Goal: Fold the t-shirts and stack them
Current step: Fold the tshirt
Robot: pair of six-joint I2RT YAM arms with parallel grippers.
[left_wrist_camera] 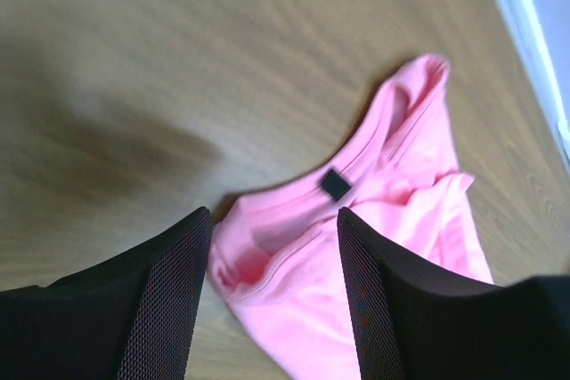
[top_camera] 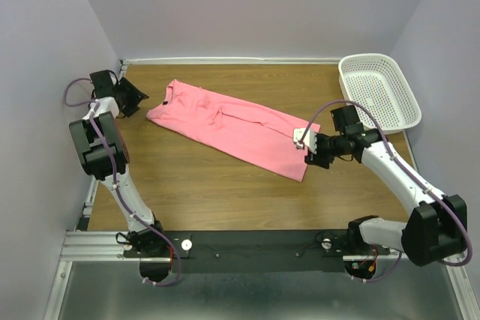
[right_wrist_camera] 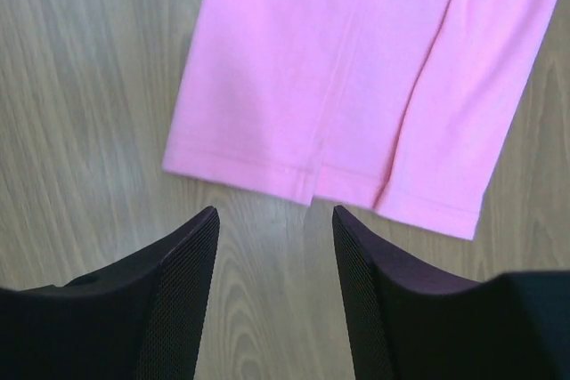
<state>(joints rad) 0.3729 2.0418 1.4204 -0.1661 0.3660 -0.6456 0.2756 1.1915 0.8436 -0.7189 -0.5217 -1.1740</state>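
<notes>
The salmon-pink t-shirt (top_camera: 232, 129) lies flat on the wooden surface (top_camera: 210, 192) as a long narrow band set slantwise; its collar end points to the left and farther from the arm bases, its hem end to the right and nearer them; a small rumple shows about midway along the t-shirt, and near the hem (right_wrist_camera: 294, 180) one layer laps over another along a straight fold line.

The left hand (left_wrist_camera: 273, 213) hovers just off the collar end of the t-shirt; its two black fingers (left_wrist_camera: 169, 300) stand apart and grip nothing; from the left wrist the round neck with its small black label (left_wrist_camera: 335, 183) lies beneath and between them; whether the tips touch the cloth I cannot tell.

The right hand (right_wrist_camera: 274, 211) sits just off the hem end of the t-shirt; it too is spread wide and holds nothing; bare wood shows between its fingers (right_wrist_camera: 174, 300), and the hem lies just beyond the tips, clear of them.

A white perforated basket (top_camera: 379, 91) stands apart from the t-shirt, past its hem end and to the right.
</notes>
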